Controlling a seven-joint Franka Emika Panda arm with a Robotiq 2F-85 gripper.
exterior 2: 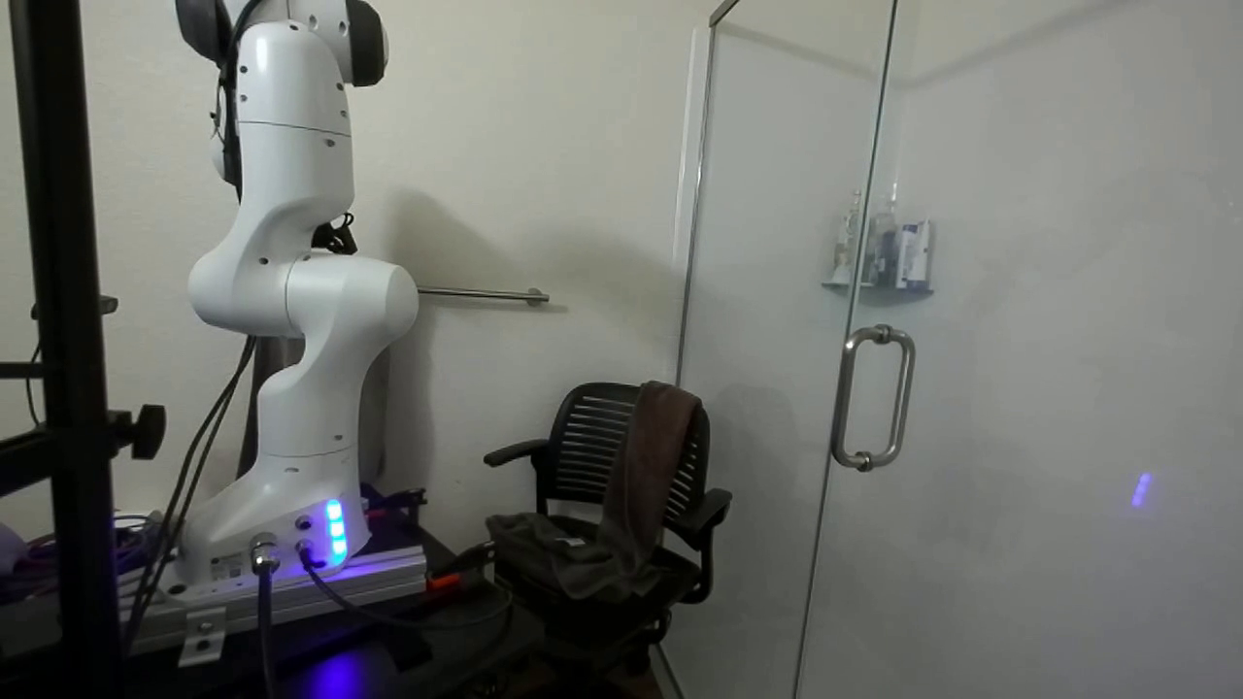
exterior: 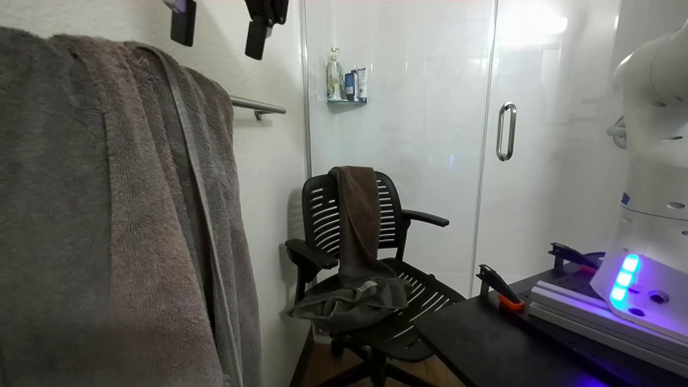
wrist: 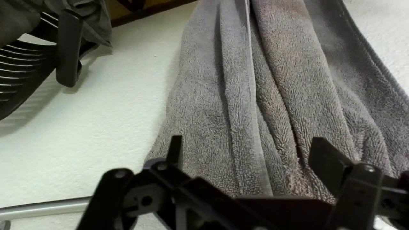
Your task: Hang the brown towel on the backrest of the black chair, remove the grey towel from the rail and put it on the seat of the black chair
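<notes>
The brown towel (exterior: 359,209) hangs over the backrest (exterior: 308,207) of the black chair (exterior: 424,217); both exterior views show it (exterior 2: 653,447). Its lower end runs into a rumpled dark grey cloth (exterior: 344,309) on the seat (exterior: 398,346); I cannot tell whether they are one piece. The large grey towel (exterior: 150,215) hangs over the rail (exterior: 258,106) on the white wall. My gripper (exterior: 220,35) is open and empty, above the grey towel's top in that exterior view. In the wrist view, the open fingers (wrist: 247,143) frame the grey towel's folds (wrist: 204,111), apparently without gripping.
The rail (wrist: 44,207) extends past the towel at lower left in the wrist view. A chair armrest (wrist: 68,48) lies near the wall. A glass shower door with a metal handle (exterior: 506,131) stands behind. A black table (exterior: 473,333) with clamps (exterior: 500,287) carries the robot base.
</notes>
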